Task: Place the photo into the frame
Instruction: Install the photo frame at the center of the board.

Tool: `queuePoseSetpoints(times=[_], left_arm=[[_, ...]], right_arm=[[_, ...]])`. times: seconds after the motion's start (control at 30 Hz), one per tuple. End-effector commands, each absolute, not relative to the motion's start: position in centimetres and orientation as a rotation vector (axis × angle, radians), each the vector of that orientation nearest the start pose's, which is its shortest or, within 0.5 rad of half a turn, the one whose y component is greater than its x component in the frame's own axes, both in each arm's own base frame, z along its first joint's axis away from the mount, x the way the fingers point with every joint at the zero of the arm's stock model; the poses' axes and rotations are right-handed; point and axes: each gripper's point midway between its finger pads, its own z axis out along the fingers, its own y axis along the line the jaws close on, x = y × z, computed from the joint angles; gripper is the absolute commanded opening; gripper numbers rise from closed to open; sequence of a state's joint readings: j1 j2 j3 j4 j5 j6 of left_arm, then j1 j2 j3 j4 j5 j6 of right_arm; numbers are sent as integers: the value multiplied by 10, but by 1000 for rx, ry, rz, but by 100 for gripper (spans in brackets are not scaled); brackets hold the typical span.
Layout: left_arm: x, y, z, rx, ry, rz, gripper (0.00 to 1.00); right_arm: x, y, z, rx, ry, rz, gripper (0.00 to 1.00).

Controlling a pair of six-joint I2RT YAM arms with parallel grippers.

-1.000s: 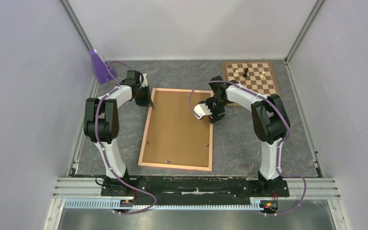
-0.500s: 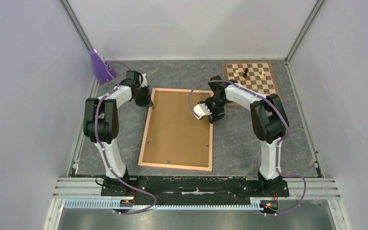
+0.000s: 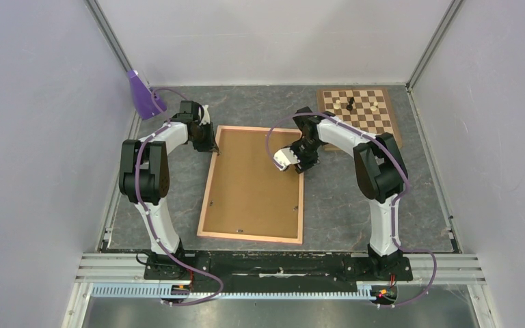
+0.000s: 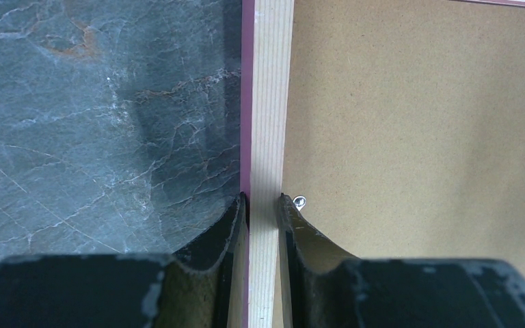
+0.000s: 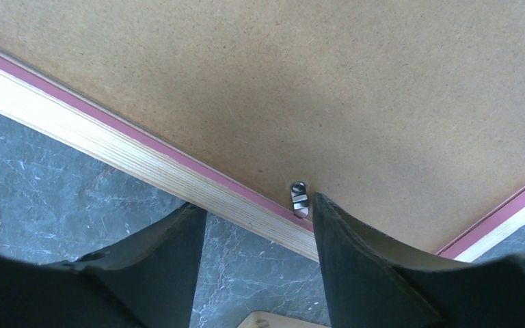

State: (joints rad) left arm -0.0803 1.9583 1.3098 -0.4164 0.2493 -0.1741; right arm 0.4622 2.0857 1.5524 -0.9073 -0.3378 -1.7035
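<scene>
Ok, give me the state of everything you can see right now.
frame: lying flat, back side up, board in it.
board: seated inside frame.
left gripper: shut on frame's left rail.
right gripper: open, straddling frame's right rail by a clip.
chessboard: flat, a dark piece upright on it.

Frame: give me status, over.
Left gripper: jaws shut on the frame, left rail. Right gripper: jaws open, astride the right rail by a turn clip. Backing board in place; photo not in sight.
</scene>
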Motion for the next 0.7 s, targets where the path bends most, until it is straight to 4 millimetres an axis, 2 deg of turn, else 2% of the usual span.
queuePoseSetpoints(times=[0.0,0.17,0.47,0.67], left_arm=[[415,-82,2,-128,2711,-400,2],[415,-82,3,-127,2707,-400,2],[415,-82,3,-127,2708,-402,2],[415,-82,1,-126,2709,-400,2]], right_arm=[[357,208,-3,-2569,1333,381,56],[359,208,1,-2538,1375,378,45],[360,203,-1,-2502,1420,387,36],[362,203,1,-2486,1428,389,24]])
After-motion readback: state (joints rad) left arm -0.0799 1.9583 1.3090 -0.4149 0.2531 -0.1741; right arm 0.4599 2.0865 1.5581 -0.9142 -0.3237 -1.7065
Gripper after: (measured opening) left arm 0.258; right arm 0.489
